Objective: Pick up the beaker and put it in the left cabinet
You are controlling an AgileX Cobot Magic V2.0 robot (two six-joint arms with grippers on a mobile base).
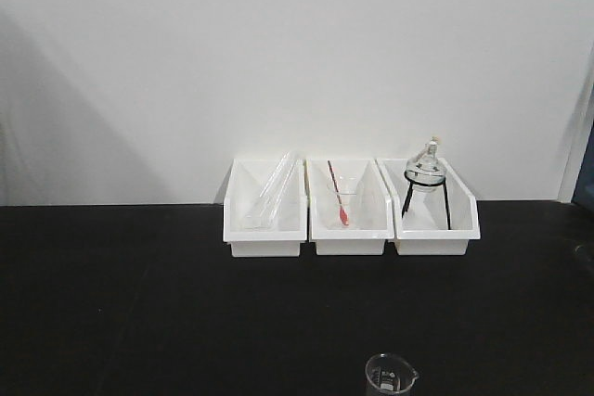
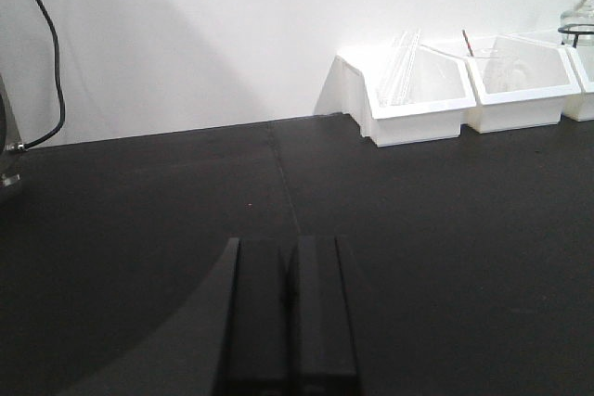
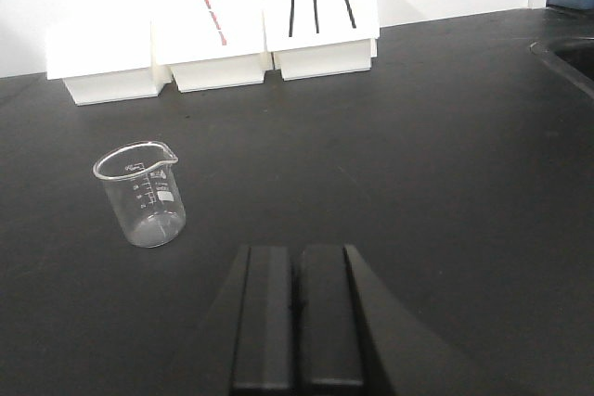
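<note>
Your task had barely begun in this frame: the beaker (image 3: 141, 194) stood upright on the black bench (image 3: 445, 136), gripped by neither arm; the cabinet showed in none of your views, so by my reading the pick, the carry and the placing were all left to do.

The beaker sat ahead of your right gripper (image 3: 297, 261) and off to its left, near but not touching; in the front view only its top showed at the bottom edge, well apart from the three white bins (image 1: 351, 229) lined up against the wall.

Your right gripper's jaws were pressed flat together, no gap between them and nothing held; I judge they would have to open before they could take the glass.

Your left gripper (image 2: 289, 252) was closed the same way, fingers meeting and empty, low over the bench with the bins far off to its right; the beaker did not appear in that wrist view, so the right arm looked the better placed for the pick.
</note>
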